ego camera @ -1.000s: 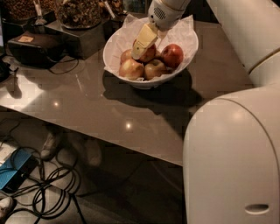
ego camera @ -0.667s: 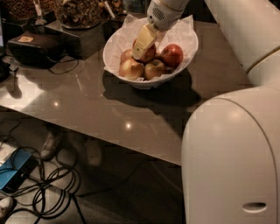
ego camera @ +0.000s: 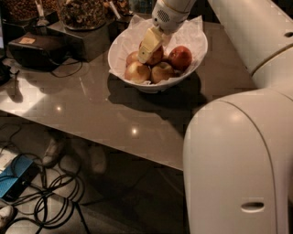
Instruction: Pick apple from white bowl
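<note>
A wide white bowl lined with crinkled white paper (ego camera: 151, 86) sits on the glossy grey-brown worktop (ego camera: 91, 105) at the upper centre of the frame. The cream-coloured tool (ego camera: 145, 54) reaches down into it from the top edge, its tip over a reddish apple (ego camera: 157, 55). The dark-red apple (ego camera: 181, 57) lies just right of that one, and yellow-pink apples (ego camera: 137, 72) lie nearer the frame's bottom.

A glossy grey-brown table (ego camera: 91, 114) fills the dim scene, its top catching small bright light reflections (ego camera: 133, 131). At its far left edge sit a black box (ego camera: 36, 45) and a container of brown snacks (ego camera: 82, 11); the gripper (ego camera: 145, 55) hangs above the table's far side. Beneath the table the dark floor (ego camera: 137, 201) holds tangled black cables (ego camera: 55, 201), a blue box (ego camera: 13, 183) and a pale shoe (ego camera: 52, 151).
</note>
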Motion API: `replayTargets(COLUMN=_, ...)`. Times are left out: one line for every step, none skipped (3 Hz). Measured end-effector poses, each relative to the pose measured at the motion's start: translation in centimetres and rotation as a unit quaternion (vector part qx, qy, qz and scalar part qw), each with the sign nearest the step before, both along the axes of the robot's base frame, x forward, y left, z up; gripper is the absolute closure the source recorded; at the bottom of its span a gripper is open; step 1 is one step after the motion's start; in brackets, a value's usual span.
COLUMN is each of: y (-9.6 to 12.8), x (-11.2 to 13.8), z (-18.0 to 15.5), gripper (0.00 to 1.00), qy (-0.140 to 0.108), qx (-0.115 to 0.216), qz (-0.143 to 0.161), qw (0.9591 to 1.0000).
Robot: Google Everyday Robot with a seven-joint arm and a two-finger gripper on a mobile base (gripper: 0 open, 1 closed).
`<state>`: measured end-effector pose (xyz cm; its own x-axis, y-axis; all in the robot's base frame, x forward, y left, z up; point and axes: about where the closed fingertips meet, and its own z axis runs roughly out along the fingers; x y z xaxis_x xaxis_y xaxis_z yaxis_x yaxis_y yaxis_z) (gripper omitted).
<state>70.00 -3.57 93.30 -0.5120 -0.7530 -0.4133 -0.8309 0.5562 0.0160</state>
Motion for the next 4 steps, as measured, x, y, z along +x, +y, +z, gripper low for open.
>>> replayTargets(y=0.2, x=0.28, z=-0.28, gripper=0.3, qy=0.003, qx=-0.002, qz=0.001, qw=1.0)
replayTargets(y=0.3, x=0.69, z=-0.67, gripper=0.29, qy=0.006, qx=-0.003, qz=0.003, qw=1.0)
replayTargets(y=0.43, x=1.1, z=-1.08, gripper=0.46, qy=0.001, qx=-0.007, qz=0.009, qw=0.9999)
replayTargets(y=0.43, x=1.12, z=-1.09, gripper=0.7, qy=0.0, qx=-0.007, qz=0.01, qw=0.9999)
